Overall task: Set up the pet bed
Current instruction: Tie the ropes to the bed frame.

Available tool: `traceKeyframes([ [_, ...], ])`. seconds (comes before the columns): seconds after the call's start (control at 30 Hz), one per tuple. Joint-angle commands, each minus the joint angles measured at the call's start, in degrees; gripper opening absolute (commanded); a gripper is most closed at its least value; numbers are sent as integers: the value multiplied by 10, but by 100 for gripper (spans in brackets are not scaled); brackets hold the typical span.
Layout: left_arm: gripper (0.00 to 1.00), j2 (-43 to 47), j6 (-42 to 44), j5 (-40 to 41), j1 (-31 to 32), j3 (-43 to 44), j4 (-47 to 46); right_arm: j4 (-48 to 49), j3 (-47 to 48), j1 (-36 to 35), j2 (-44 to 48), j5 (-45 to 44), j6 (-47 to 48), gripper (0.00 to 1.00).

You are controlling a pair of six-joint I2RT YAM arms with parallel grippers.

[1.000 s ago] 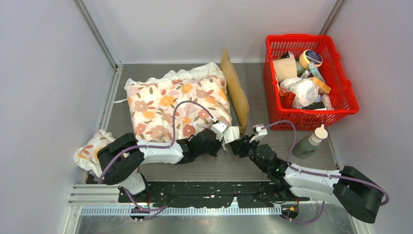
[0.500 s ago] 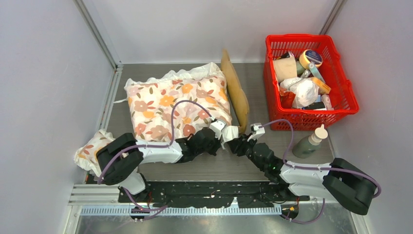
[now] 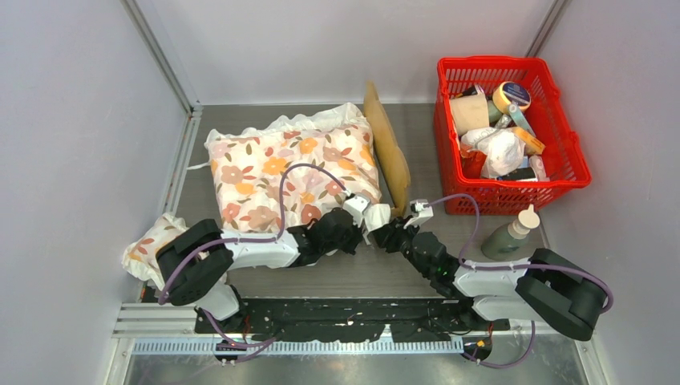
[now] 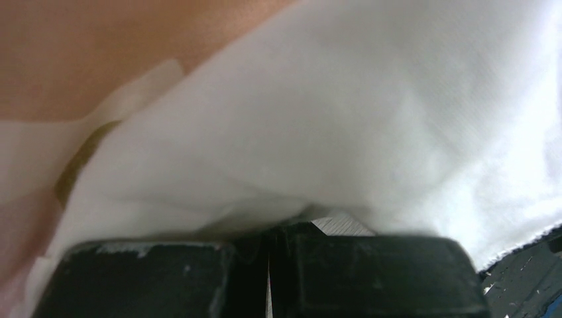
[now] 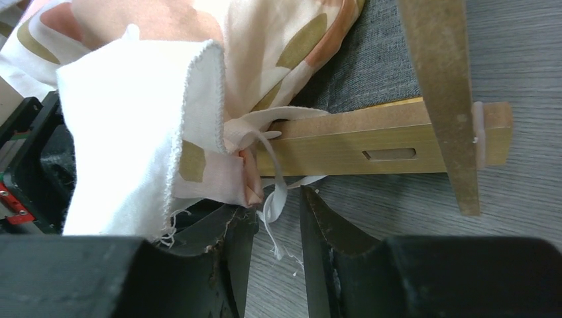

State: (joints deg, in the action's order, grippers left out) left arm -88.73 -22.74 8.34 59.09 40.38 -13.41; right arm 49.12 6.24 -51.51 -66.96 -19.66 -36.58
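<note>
**Pet bed dressed, near corner not yet secured**

Pet bed (image 3: 390,152) sits mid-surface (image 3: 353,277) with its headboard standing at the right end. The floral cushion (image 3: 289,172) is spread across the frame, and only a strip of grey cloth peeks out in the right wrist view. So the big piece looks placed. What's left, I'd judge, is tidying or tying that near right corner, and perhaps adding the small floral pillow (image 3: 148,245) beside the left arm's base.

Left gripper (image 4: 268,248): jaws closed, pinching the white flap (image 4: 331,132) at the cushion's corner. Right gripper (image 5: 272,225) sits low, jaws parted, with a thin white tie (image 5: 277,192) dangling between them, not pinched.

Tight quarters here: the two grippers are almost touching, with the wooden rail (image 5: 371,142) and headboard just beyond. The red basket (image 3: 513,132) is well apart, and the bottle (image 3: 509,234) stands near the right arm's elbow.
</note>
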Motion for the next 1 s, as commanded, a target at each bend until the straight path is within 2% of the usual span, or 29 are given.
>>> traceKeyframes([
  [0.0,0,16,-14,1,-7,20,-8,44,23,2,-16,-19,-6,35],
  [0.1,0,14,-19,-2,-10,23,-7,53,26,3,-26,-20,-4,31],
  [0.27,0,11,-27,-9,-16,31,-1,66,20,4,-33,-4,0,8],
  [0.53,0,6,-55,3,-23,38,16,72,-9,4,-16,11,4,5],
  [0.6,0,5,-54,3,-23,42,24,57,-10,4,-5,12,9,13],
  [0.63,0,5,-54,3,-24,43,28,50,-10,4,0,3,5,23],
  [0.77,0,1,-59,1,-24,56,51,0,-21,4,40,-31,-13,37],
  [0.97,0,0,-69,3,-24,65,63,11,-21,5,39,-47,2,42],
])
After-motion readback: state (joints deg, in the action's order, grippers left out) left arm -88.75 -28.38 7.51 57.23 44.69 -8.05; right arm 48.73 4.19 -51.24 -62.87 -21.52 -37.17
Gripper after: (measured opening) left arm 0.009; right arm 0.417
